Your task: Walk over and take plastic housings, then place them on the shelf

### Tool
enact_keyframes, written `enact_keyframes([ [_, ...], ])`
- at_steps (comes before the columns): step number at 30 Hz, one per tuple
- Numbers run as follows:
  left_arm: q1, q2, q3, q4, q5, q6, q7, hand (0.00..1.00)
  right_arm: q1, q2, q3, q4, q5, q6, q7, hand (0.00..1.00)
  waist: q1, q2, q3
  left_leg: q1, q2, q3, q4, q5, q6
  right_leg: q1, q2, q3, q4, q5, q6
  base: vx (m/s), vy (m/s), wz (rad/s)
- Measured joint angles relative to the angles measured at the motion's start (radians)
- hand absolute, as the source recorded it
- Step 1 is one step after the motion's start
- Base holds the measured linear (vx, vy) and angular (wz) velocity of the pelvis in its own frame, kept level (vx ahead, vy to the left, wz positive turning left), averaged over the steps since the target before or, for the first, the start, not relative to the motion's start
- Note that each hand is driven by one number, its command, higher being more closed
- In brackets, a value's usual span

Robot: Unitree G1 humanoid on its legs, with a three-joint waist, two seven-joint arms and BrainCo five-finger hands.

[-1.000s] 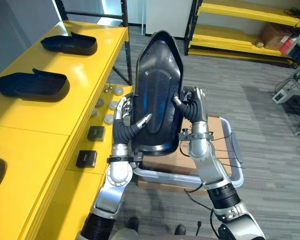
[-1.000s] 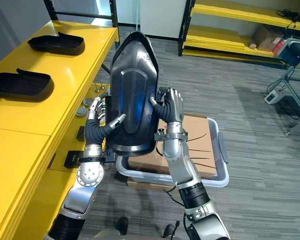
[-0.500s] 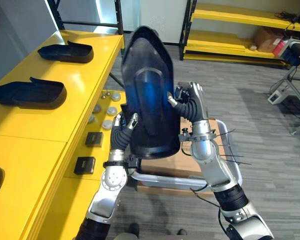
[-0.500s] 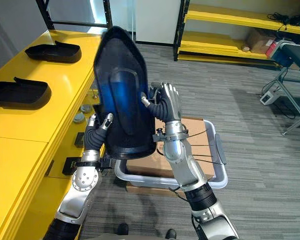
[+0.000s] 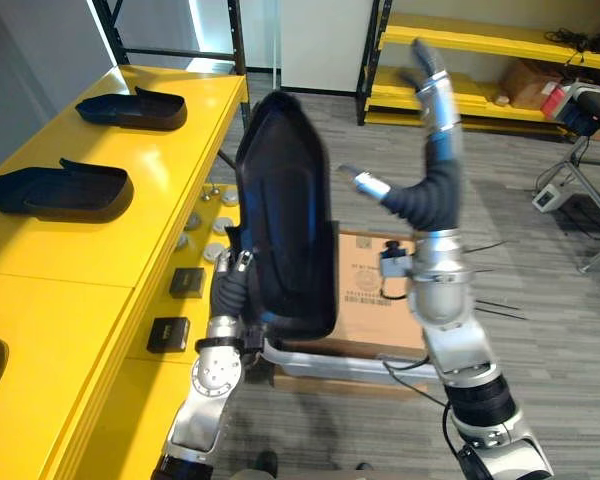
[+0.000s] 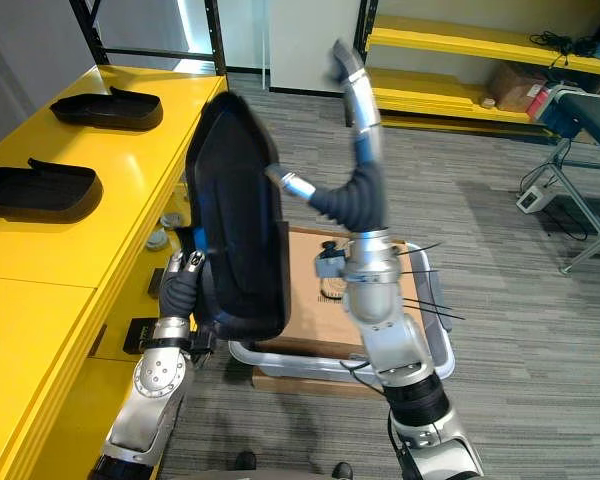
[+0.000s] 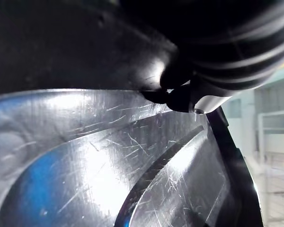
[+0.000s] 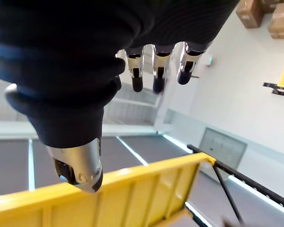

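The robot's left hand (image 5: 235, 268) carried a large black plastic housing (image 5: 285, 210) alone, upright with its hollow face toward the head cameras, just beside the yellow shelf (image 5: 130, 230). Its fingers were hooked over the housing's left side edge, in the lower half, and in the left wrist view a dark fingertip pressed on the scratched inner face, so the hand pinched the shell near its bottom. That low hold probably left the long body free to swing over the shelf edge.

The right hand (image 5: 435, 95) stood raised well apart from the housing, fingers (image 8: 154, 71) straight and spread, holding nothing. It seemed kept out of the way.

Three more housings, the nearest partly out of view, lay flat on the shelf, so this one would likely go down beside them. A cardboard box (image 5: 370, 290) sat in a grey bin (image 5: 330, 362) on the floor beneath the arms.
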Motion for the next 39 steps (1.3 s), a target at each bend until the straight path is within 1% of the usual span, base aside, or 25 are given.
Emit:
enact_keyframes([
  [1,0.001,-0.008,0.009,0.0,0.001,0.0,0.003,1.0,0.003,0.001,-0.043,-0.012,0.064,-0.015,0.002,0.0,-0.001,0.0,0.0,0.001,0.0,0.0,0.0,0.0,0.0,0.001,0.0,0.0,0.0,0.0,0.0,0.0,0.0,0.0],
  [2,0.002,-0.014,0.013,0.0,0.001,0.0,0.007,1.0,0.004,0.003,-0.066,-0.016,0.09,-0.022,0.003,0.0,-0.001,0.0,0.0,0.002,0.0,0.0,-0.001,0.0,0.0,0.002,0.0,0.0,0.0,0.0,0.0,0.0,0.0,0.0],
  [4,0.022,-0.036,0.038,-0.009,0.011,0.0,0.011,1.0,0.021,0.021,-0.181,-0.018,0.142,-0.052,0.002,0.0,-0.005,0.0,0.0,0.011,0.0,0.0,-0.004,0.0,0.0,0.009,0.0,0.0,0.0,-0.001,0.0,-0.02,0.004,0.0],
  [5,0.047,-0.055,0.06,-0.023,0.017,0.0,0.015,1.0,0.067,0.034,-0.276,-0.018,0.17,-0.064,-0.003,0.0,-0.009,0.0,-0.003,0.016,0.0,0.0,-0.01,0.0,0.0,0.011,-0.001,-0.001,0.001,-0.005,-0.001,0.0,0.0,0.0],
  [6,0.06,-0.06,0.071,-0.034,0.018,0.0,0.016,1.0,0.091,0.04,-0.314,-0.016,0.178,-0.067,-0.005,0.0,-0.013,0.0,-0.007,0.017,0.0,0.0,-0.013,0.0,0.0,0.01,-0.001,-0.001,0.001,-0.007,0.001,0.0,0.0,0.0],
  [8,0.095,-0.073,0.107,-0.069,0.018,0.0,0.023,1.0,0.192,0.052,-0.442,0.002,0.203,-0.068,-0.024,0.0,-0.021,0.006,-0.011,0.017,0.0,0.0,-0.02,0.0,0.0,0.005,-0.001,0.001,0.0,-0.009,0.003,0.01,0.001,-0.02],
  [9,0.103,-0.075,0.121,-0.081,0.019,0.0,0.029,1.0,0.219,0.058,-0.473,0.018,0.209,-0.068,-0.029,0.0,-0.021,0.008,-0.013,0.016,0.001,0.001,-0.02,0.0,0.0,0.004,0.0,0.002,0.0,-0.009,0.003,0.01,0.0,-0.05],
  [11,0.117,-0.092,0.16,-0.122,0.019,-0.001,0.037,1.0,0.328,0.069,-0.569,0.135,0.218,-0.051,-0.049,0.0,-0.026,0.017,-0.018,0.016,0.002,0.001,-0.02,0.0,0.0,0.004,0.0,0.001,0.0,-0.012,0.006,0.02,-0.003,0.0],
  [12,0.118,-0.096,0.167,-0.132,0.019,-0.001,0.038,1.0,0.353,0.072,-0.585,0.174,0.219,-0.039,-0.051,0.0,-0.028,0.019,-0.018,0.015,0.002,0.001,-0.02,0.0,0.0,0.004,0.001,0.0,-0.001,-0.012,0.006,0.04,-0.008,0.0],
  [14,0.145,-0.105,0.203,-0.188,0.019,-0.011,0.038,1.0,0.419,0.091,-0.629,0.345,0.225,0.017,-0.045,0.0,-0.048,0.028,-0.022,0.006,0.005,0.0,-0.021,-0.001,-0.001,-0.003,0.003,0.0,-0.003,-0.012,0.006,0.0,0.0,0.0],
  [15,0.151,-0.107,0.207,-0.2,0.019,-0.013,0.037,1.0,0.434,0.1,-0.64,0.385,0.238,0.034,-0.041,0.0,-0.05,0.03,-0.022,0.003,0.007,0.0,-0.021,-0.001,-0.001,-0.006,0.003,0.0,-0.004,-0.012,0.006,0.02,-0.012,0.04],
  [16,0.153,-0.112,0.208,-0.211,0.019,-0.015,0.034,1.0,0.464,0.112,-0.654,0.466,0.261,0.052,-0.037,0.0,-0.05,0.034,-0.022,-0.001,0.008,-0.002,-0.021,-0.001,-0.001,-0.006,0.003,0.0,-0.006,-0.012,0.006,0.01,-0.01,0.04],
  [17,0.155,-0.118,0.209,-0.219,0.019,-0.015,0.033,1.0,0.489,0.119,-0.66,0.561,0.27,0.069,-0.019,0.0,-0.05,0.035,-0.021,-0.002,0.008,-0.003,-0.021,-0.001,-0.001,-0.006,0.003,0.0,-0.007,-0.012,0.006,0.01,-0.007,0.05],
  [18,0.156,-0.12,0.209,-0.223,0.019,-0.015,0.032,1.0,0.498,0.122,-0.66,0.61,0.279,0.076,-0.008,0.0,-0.05,0.036,-0.021,-0.002,0.009,-0.003,-0.021,-0.002,-0.001,-0.006,0.003,0.0,-0.008,-0.012,0.006,0.0,0.0,0.0],
  [20,0.165,-0.126,0.213,-0.237,0.018,-0.019,0.023,1.0,0.516,0.142,-0.658,0.783,0.3,0.101,0.046,0.0,-0.053,0.039,-0.019,-0.003,0.009,-0.005,-0.021,-0.002,-0.001,-0.005,0.002,-0.001,-0.008,-0.012,0.007,0.0,0.0,0.0],
  [22,0.185,-0.125,0.212,-0.245,0.018,-0.029,0.003,1.0,0.535,0.159,-0.643,0.876,0.303,0.118,0.087,0.0,-0.055,0.042,-0.016,-0.005,0.008,-0.012,-0.021,-0.002,0.0,-0.002,0.001,-0.007,-0.008,-0.013,0.008,0.0,0.001,0.08],
  [25,0.205,-0.126,0.202,-0.248,0.017,-0.033,-0.013,1.0,0.555,0.186,-0.591,1.005,0.306,0.128,0.147,0.0,-0.055,0.043,-0.003,-0.004,0.006,-0.033,-0.016,-0.002,0.0,0.009,-0.001,-0.027,-0.001,-0.019,0.008,-0.02,0.0,0.19],
  [27,0.225,-0.129,0.191,-0.25,0.016,-0.035,-0.015,1.0,0.551,0.196,-0.543,1.078,0.306,0.139,0.183,0.0,-0.047,0.041,0.009,-0.004,0.006,-0.048,-0.01,-0.002,0.0,0.015,-0.001,-0.041,0.01,-0.027,0.008,-0.03,-0.009,0.26],
  [30,0.227,-0.138,0.178,-0.253,0.015,-0.035,-0.015,1.0,0.545,0.2,-0.472,1.13,0.298,0.151,0.212,0.0,-0.044,0.038,0.036,-0.008,0.004,-0.083,0.009,-0.002,-0.001,0.027,-0.006,-0.082,0.047,-0.054,0.008,-0.03,-0.017,0.41],
  [32,0.257,-0.151,0.168,-0.278,0.013,-0.035,-0.016,1.0,0.542,0.204,-0.417,1.136,0.273,0.155,0.22,0.0,-0.018,0.033,0.051,-0.027,0.003,-0.117,0.031,-0.006,-0.008,0.032,-0.01,-0.119,0.08,-0.08,0.007,-0.05,-0.032,0.59],
  [35,0.287,-0.168,0.146,-0.319,0.013,-0.036,-0.015,1.0,0.527,0.199,-0.363,1.135,0.233,0.153,0.216,0.0,-0.008,0.031,0.079,-0.062,-0.021,-0.211,0.088,-0.011,-0.017,0.044,-0.03,-0.228,0.147,-0.13,0.01,0.0,-0.031,1.05],
  [36,0.289,-0.174,0.133,-0.326,0.013,-0.038,-0.014,1.0,0.52,0.194,-0.352,1.134,0.224,0.15,0.215,0.0,0.005,0.032,0.09,-0.078,-0.029,-0.241,0.109,-0.014,-0.021,0.045,-0.039,-0.259,0.175,-0.148,0.012,0.01,-0.029,1.05],
  [37,0.289,-0.177,0.12,-0.328,0.013,-0.04,-0.013,1.0,0.512,0.192,-0.331,1.133,0.214,0.147,0.214,0.0,0.025,0.033,0.096,-0.1,-0.043,-0.281,0.129,-0.013,-0.025,0.047,-0.052,-0.307,0.206,-0.171,0.013,-0.01,-0.021,1.28],
  [38,0.289,-0.186,0.11,-0.328,0.012,-0.04,-0.013,1.0,0.508,0.192,-0.32,1.132,0.214,0.146,0.214,0.0,0.036,0.032,0.099,-0.123,-0.052,-0.294,0.135,-0.012,-0.029,0.05,-0.068,-0.358,0.235,-0.19,0.015,-0.04,-0.016,1.19],
  [39,0.29,-0.188,0.106,-0.329,0.011,-0.04,-0.013,1.0,0.501,0.195,-0.312,1.13,0.213,0.145,0.214,0.0,0.037,0.035,0.102,-0.144,-0.052,-0.26,0.136,-0.023,-0.022,0.057,-0.075,-0.389,0.246,-0.199,0.018,-0.07,-0.001,1.53],
])
